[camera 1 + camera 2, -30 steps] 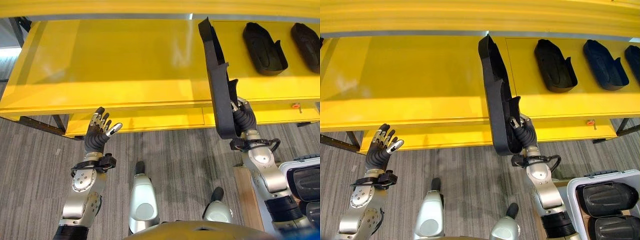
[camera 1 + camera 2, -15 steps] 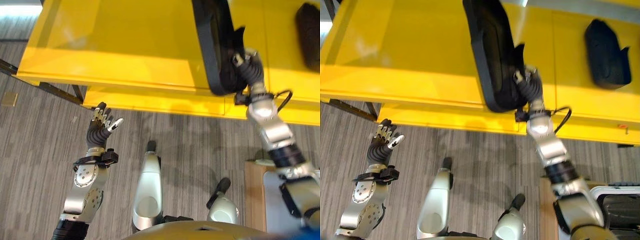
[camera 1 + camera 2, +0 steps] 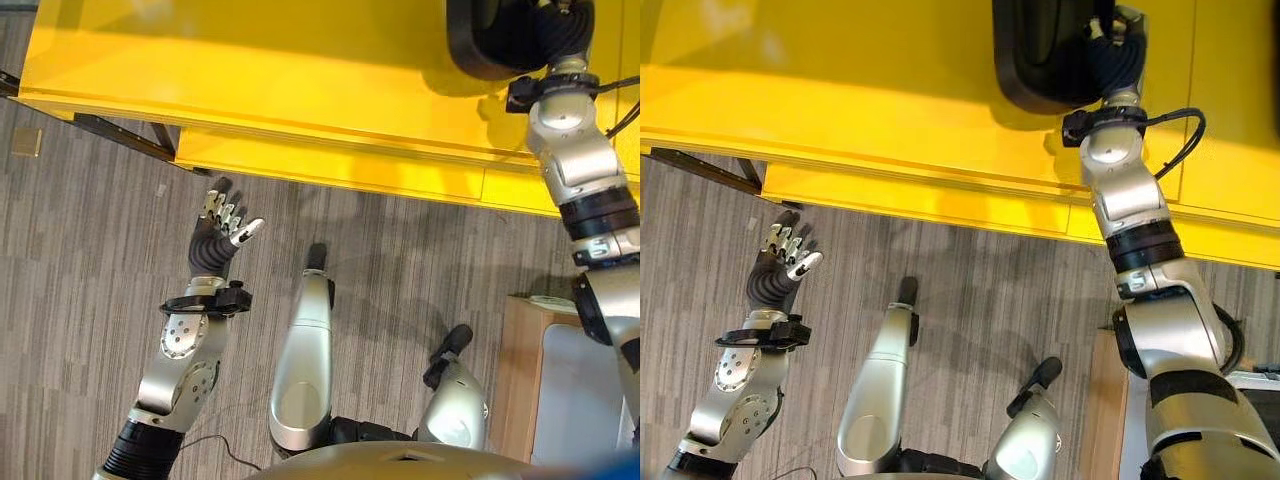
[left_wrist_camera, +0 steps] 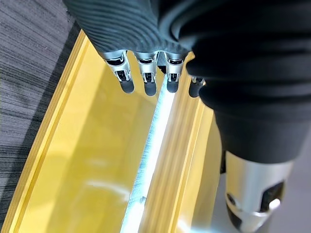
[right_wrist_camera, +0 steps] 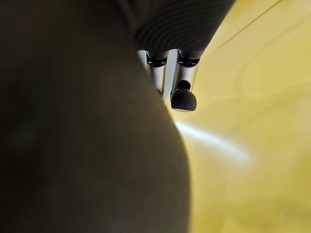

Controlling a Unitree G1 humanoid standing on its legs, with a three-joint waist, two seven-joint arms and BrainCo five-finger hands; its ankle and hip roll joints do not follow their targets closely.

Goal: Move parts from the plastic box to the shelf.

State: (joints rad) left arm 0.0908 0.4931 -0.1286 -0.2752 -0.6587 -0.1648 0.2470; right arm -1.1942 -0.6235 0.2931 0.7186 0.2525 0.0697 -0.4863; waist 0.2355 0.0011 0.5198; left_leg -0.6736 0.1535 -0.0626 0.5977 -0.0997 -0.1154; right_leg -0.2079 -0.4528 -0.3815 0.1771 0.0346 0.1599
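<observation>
Long black moulded plastic part [image 3: 1045,55] running off frame over the yellow shelf [image 3: 250,60], right hand [image 3: 1118,55] gripping its end, left hand [image 3: 222,232] hovering empty, fingers relaxed

Grey striped carpet floor [image 3: 90,250] — a wooden stand [image 3: 518,375] at right.

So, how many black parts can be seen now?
1. A black part is over the yellow shelf, held in the right hand. The view cuts the shelf off, so more parts may lie outside it.
</observation>
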